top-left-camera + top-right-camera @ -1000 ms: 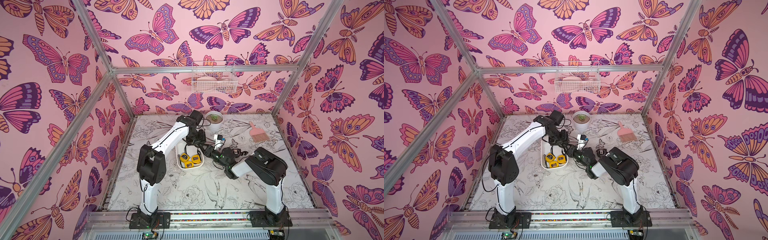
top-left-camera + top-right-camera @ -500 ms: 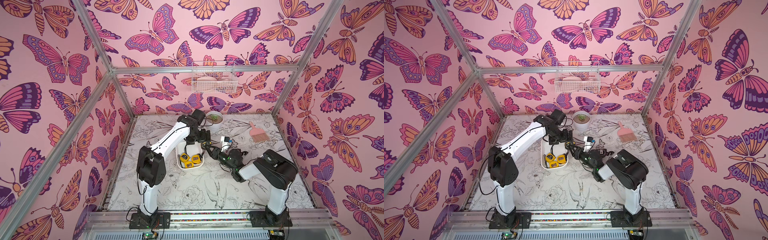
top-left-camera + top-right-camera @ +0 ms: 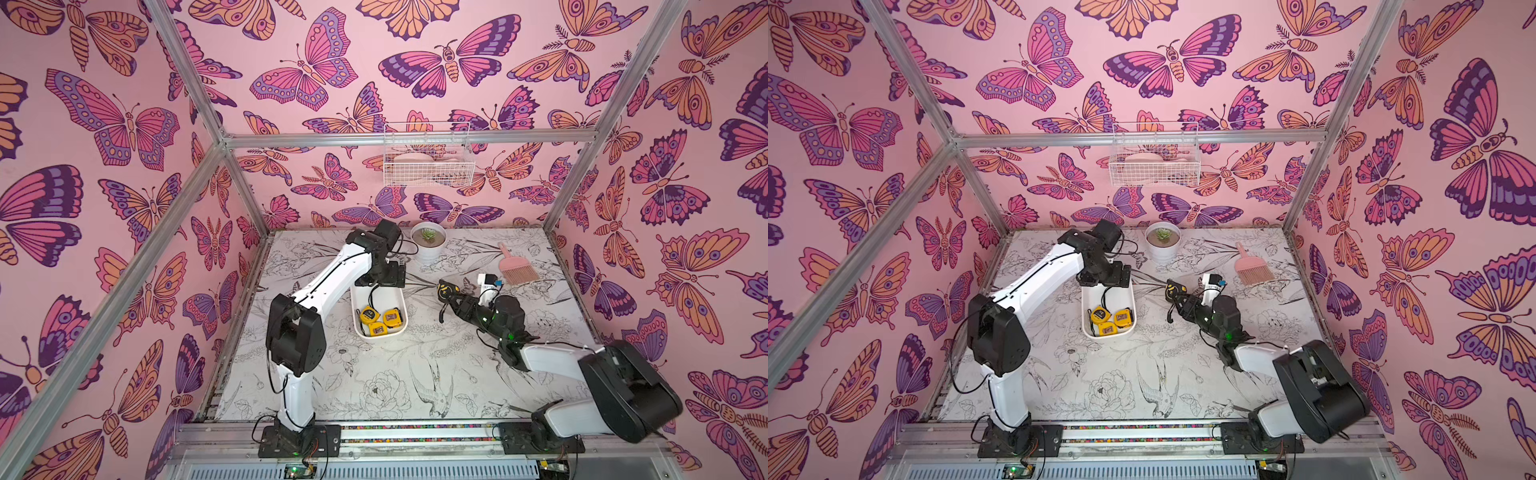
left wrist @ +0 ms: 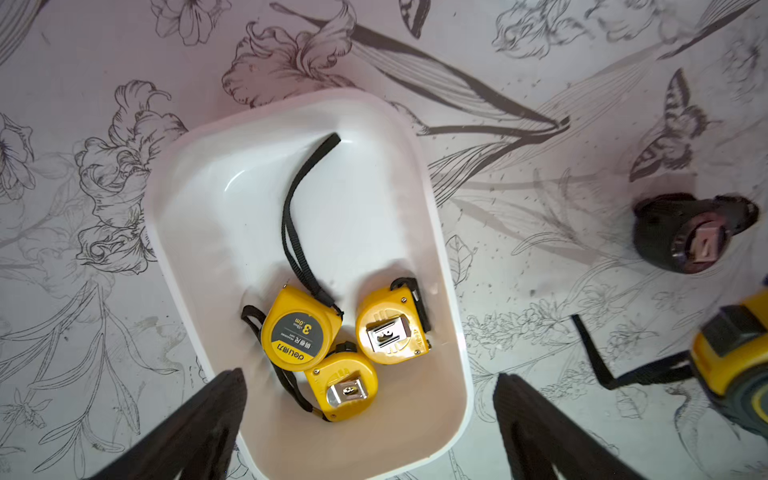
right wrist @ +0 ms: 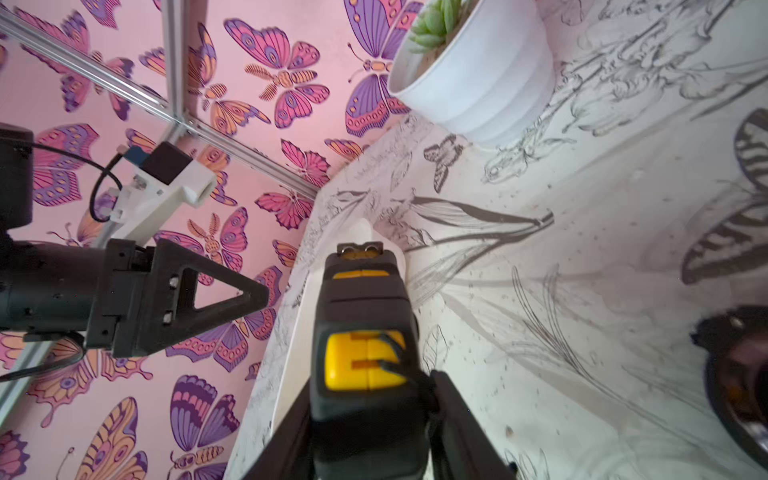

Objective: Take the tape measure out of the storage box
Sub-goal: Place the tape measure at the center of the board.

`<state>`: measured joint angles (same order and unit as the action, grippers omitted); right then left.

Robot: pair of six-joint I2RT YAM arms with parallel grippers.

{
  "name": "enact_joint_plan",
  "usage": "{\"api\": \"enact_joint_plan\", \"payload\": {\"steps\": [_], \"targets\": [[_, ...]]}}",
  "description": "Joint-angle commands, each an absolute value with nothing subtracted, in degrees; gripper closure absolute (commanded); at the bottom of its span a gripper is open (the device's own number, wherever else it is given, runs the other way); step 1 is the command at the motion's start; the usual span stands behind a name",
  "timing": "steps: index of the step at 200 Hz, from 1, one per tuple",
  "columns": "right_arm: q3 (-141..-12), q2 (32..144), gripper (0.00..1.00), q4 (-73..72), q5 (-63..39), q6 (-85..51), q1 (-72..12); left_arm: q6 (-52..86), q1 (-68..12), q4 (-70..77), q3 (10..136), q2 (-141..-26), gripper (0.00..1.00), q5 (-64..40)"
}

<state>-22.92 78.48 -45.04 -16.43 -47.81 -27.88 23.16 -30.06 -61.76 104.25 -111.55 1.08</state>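
In right pincer point(image 5: 370, 384), tape measure point(image 5: 361, 316) blurred.

Three tapes point(image 4: 301, 328) crowded the near end of the box point(image 4: 365, 199), touching one another, and a strap point(image 4: 286, 220) crossed its otherwise open far half, below the wide-spread left gripper point(image 4: 369, 375). Right of the box the table point(image 3: 424, 316) lay open up to the right gripper point(image 3: 451, 293) clamping its held tape point(image 5: 365, 365); the pot point(image 3: 428, 249) and brush point(image 3: 517, 272) stood behind, well apart from the box.

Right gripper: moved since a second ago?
Yes. The right gripper, shut on a tape measure, has shifted away from the storage box, toward the pink brush.
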Motion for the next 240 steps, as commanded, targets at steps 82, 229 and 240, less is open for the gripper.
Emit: {"api": "enact_joint_plan", "payload": {"steps": [82,229,240], "targets": [[-14.9,78.4,0.78,-28.0,-17.9,-46.3,-25.5,19.3,-30.6,-65.9,97.8,-116.0,0.03,1.6],[-16.8,60.1,0.03,-3.6,-13.0,-39.6,-25.2,36.6,-30.5,-67.1,96.4,-119.8,0.0,2.8],[-17.6,57.8,0.02,-1.9,-13.0,-38.6,-25.2,39.6,-30.5,-67.1,96.2,-119.5,0.01,2.5]]}}
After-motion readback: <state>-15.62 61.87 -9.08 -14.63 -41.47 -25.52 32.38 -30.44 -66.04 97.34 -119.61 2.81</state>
